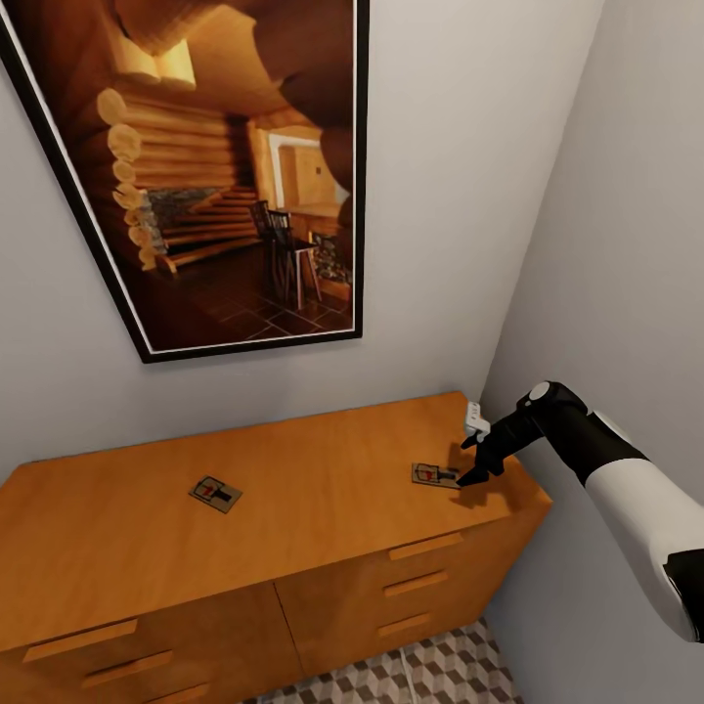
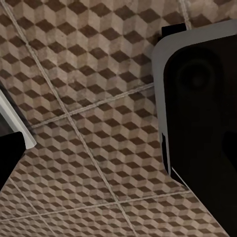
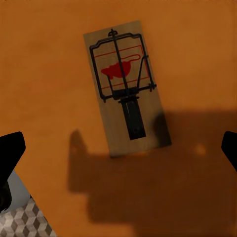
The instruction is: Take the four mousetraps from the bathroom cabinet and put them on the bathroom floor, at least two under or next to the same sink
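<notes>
At the lower right of the head view the right arm point(image 1: 626, 489) enters from the frame edge, its upper part cut off, and reaches toward the far right end of the cabinet point(image 1: 293, 518). The right gripper point(image 1: 471, 460) hangs just above the cabinet top, right beside a mousetrap point(image 1: 435, 475) lying flat near the right end. In the right wrist view that mousetrap point(image 3: 127, 86) sits in the upper middle, its dark wire and a red mouse print plain to see, while only the black tips of the fingers point(image 3: 11, 153) show at the left and right edges, set wide apart with the trap not between them. The gripper's shadow falls across the trap's lower end.

A second mousetrap point(image 1: 215, 493) lies flat at centre left of the cabinet top, well apart from the first; its details are too small to read. The cabinet's left end and lower drawers are cut off by the frame. A strip of bathroom floor point(image 1: 430, 675) shows at the bottom.

The left wrist view looks onto the cube-patterned bathroom floor point(image 2: 89, 123), with a dark grey-edged body point(image 2: 197, 98) at right; whether the left claw is apart or together I cannot tell.

Behind the cabinet hangs a framed picture point(image 1: 225, 166) of a log cabin room, its top cut off.
</notes>
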Robot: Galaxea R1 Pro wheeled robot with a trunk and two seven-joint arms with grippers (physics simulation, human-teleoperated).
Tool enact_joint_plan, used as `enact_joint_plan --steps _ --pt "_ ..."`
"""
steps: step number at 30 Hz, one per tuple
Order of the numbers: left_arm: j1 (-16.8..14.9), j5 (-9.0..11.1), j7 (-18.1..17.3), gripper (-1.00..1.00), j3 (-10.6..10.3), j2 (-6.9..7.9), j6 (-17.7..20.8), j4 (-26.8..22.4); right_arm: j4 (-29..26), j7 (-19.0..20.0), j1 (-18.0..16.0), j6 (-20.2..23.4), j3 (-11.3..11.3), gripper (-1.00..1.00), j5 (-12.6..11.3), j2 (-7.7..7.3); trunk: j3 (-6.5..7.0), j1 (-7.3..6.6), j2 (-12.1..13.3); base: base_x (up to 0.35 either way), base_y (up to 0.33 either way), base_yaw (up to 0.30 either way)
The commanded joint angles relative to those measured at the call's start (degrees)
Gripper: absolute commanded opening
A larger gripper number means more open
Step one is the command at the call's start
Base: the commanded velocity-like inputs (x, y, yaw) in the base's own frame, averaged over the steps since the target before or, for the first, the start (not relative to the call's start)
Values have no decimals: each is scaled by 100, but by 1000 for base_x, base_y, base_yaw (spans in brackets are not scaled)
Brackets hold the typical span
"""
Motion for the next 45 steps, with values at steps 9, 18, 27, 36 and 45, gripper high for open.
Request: enact_joint_plan --steps 9,18,27,36,45 --pt "-8 59 2 100 -47 -4 -25 18 -8 18 -4 60 18 100 3 -5 -7 1 -6 1 0 0" --pt "-8 59 0 100 -51 -4 -25 18 -4 18 -5 60 18 100 11 -5 -7 1 -6 48 0 0" --pt "-8 59 3 100 -51 -22 -25 18 -4 12 -4 60 18 100 12 -13 -7 1 -6 84 0 0" --pt "-8 59 3 100 -46 -53 -25 18 -4 14 -4 60 18 100 12 -14 -7 1 -6 11 0 0" --pt "-8 59 2 100 -52 -56 -25 18 -4 13 -4 60 22 100 12 -14 -7 1 -6 1 0 0"
